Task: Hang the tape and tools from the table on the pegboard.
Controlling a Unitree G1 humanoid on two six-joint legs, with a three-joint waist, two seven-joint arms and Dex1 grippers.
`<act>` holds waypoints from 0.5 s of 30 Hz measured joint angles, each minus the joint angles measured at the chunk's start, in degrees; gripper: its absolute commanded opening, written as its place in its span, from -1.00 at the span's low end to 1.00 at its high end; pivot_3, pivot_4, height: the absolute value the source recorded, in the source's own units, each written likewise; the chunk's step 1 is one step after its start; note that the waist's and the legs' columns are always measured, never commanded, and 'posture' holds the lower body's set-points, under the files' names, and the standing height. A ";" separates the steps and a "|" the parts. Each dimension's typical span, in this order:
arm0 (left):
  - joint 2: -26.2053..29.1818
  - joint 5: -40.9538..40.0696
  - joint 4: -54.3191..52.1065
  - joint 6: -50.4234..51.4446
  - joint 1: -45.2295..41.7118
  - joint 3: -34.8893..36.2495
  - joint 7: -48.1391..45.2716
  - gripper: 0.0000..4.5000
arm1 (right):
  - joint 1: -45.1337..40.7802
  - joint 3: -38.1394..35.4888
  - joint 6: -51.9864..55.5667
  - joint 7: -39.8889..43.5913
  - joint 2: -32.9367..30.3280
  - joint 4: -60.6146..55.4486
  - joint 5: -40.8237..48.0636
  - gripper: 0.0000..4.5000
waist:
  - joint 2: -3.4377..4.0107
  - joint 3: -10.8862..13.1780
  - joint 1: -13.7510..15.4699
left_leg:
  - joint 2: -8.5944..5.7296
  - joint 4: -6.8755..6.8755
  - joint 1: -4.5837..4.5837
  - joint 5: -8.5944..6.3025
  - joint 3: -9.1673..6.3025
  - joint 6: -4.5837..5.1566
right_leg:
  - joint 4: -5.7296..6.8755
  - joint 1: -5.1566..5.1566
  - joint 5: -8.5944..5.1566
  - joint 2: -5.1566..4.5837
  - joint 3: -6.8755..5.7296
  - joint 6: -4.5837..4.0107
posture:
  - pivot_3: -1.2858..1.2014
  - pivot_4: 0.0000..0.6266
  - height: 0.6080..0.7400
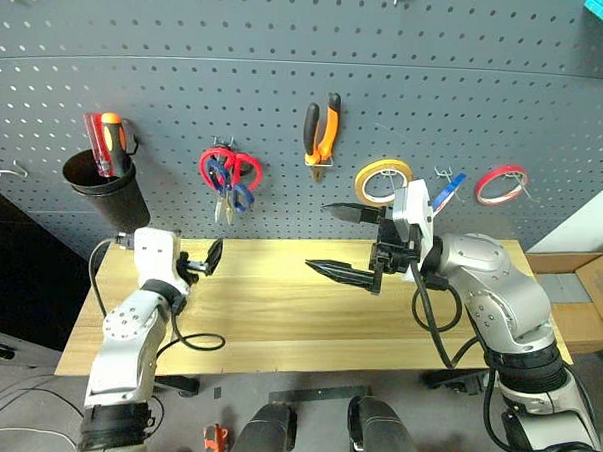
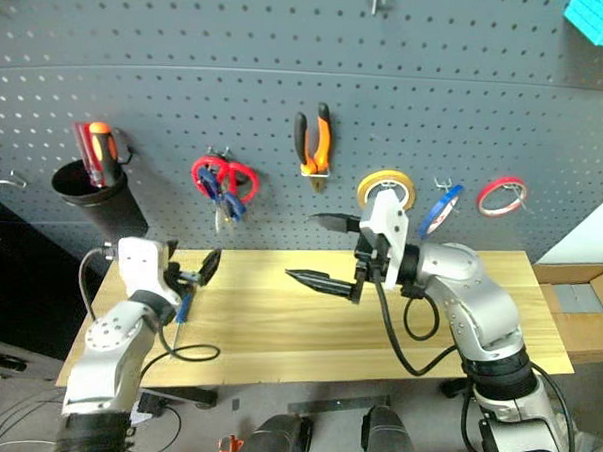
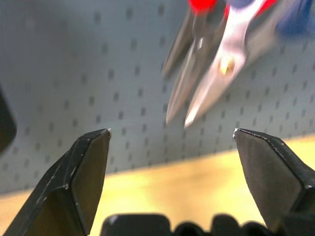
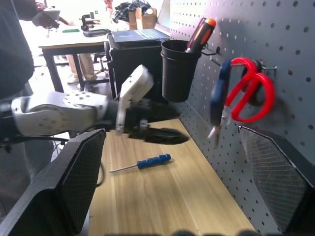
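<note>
The dark grey pegboard rises behind the wooden table. Orange-and-black pliers hang on it at the centre, and the blue tape hangs further right. The dark-handled scissors hang on a hook together with a red pair. My left gripper is open and empty just below and in front of those blades, near the table's left end. The blue-handled screwdriver lies on the table beside my left arm. My right gripper is open and empty over mid-table, pointing left.
A black cup on the board's left holds red and orange screwdrivers. Red scissors, a yellow tape ring and a red tape ring also hang there. A cardboard box stands to the right. A person stands beyond the table's left end.
</note>
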 measured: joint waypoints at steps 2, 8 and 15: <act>0.76 -1.56 -0.07 4.65 2.33 2.18 0.50 0.81 | 0.71 0.45 1.81 0.87 -1.55 -0.78 0.82 1.00 | 0.00 0.06 0.07 | 0.00 -0.01 -0.01 -0.07 -0.05 0.11 | 0.00 0.00 -0.01 0.00 -0.04 -0.01 | 0.05 -0.23 1.00; 6.83 -1.21 1.32 22.18 -1.19 2.70 3.27 0.81 | 2.11 6.88 5.14 2.04 -3.58 -1.49 -0.96 1.00 | 0.01 0.16 0.77 | -0.06 0.05 0.02 -0.12 -0.19 0.22 | 0.00 0.08 -0.01 -0.06 -0.22 0.01 | 0.07 -0.15 1.00; 8.77 0.47 7.53 28.80 -5.64 -1.27 2.46 0.81 | 3.64 9.05 4.96 -0.63 -2.40 -1.69 -4.18 1.00 | -0.06 0.87 0.45 | -0.04 -0.04 -0.01 -0.11 -0.22 0.13 | -0.02 0.03 -0.03 -0.05 -0.19 -0.04 | 0.05 0.00 1.00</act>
